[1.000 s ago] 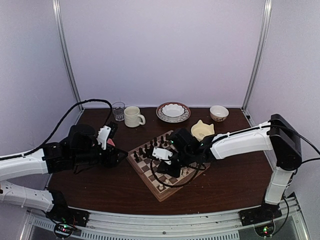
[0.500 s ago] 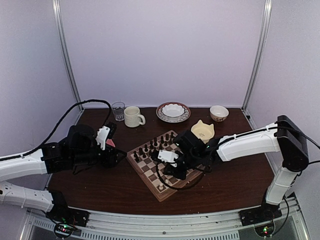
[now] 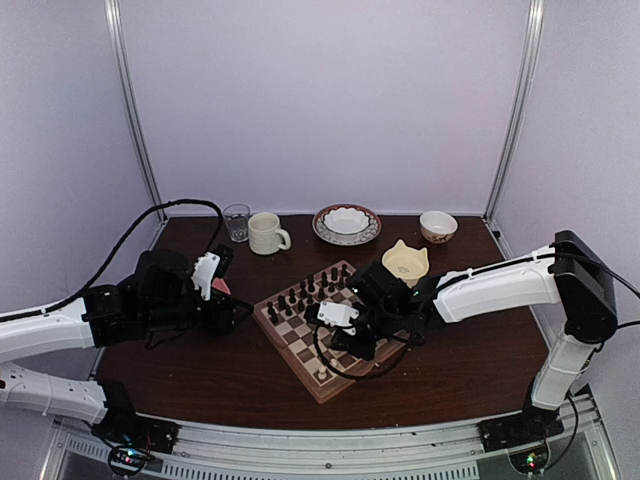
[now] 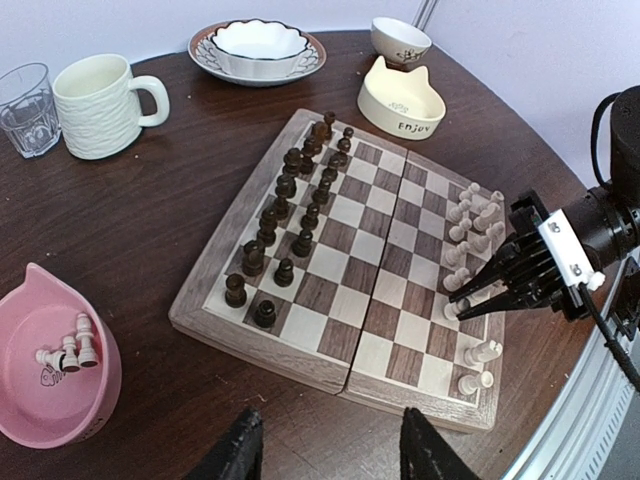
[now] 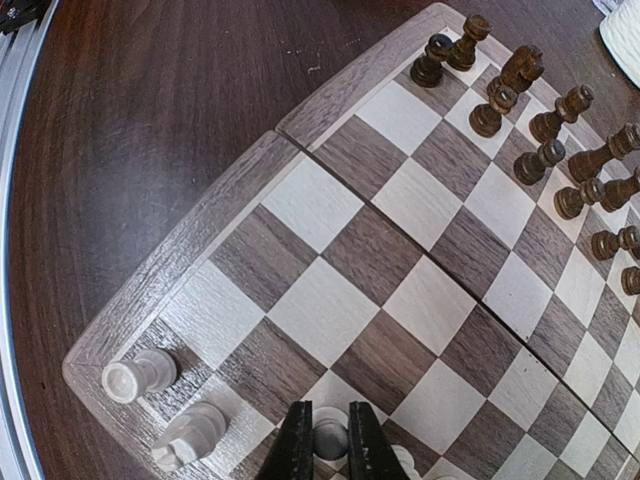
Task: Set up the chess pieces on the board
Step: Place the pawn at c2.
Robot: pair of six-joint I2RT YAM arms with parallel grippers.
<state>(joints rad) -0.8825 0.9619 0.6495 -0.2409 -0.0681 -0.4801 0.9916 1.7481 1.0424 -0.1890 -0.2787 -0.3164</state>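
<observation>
**Right claw clamps a white pawn over the board's white side**

Top external view: the right claw (image 3: 342,338) reaches down over the near-right part of the chessboard (image 3: 300,345). Its jaws are too small here to read. The left claw (image 3: 238,312) hangs beside the board's left edge, over the dark tabletop.

Left wrist view: the left claw (image 4: 330,455) has its fingers apart with nothing between them, near the board's rim. Across the board, the right claw (image 4: 458,306) is pinched on a white pawn (image 4: 451,311), one row in from the white side's edge. Other white pieces (image 4: 470,222) stand on either side of it. Dark pieces (image 4: 288,215) line the opposite side. A pink bowl (image 4: 30,400) beside the board holds three more white pieces.

Right wrist view: both fingers press against the pawn's round head (image 5: 330,438). Two white pieces sit just to its left, near the corner. Whether the pawn's base touches the board cannot be told.
</observation>
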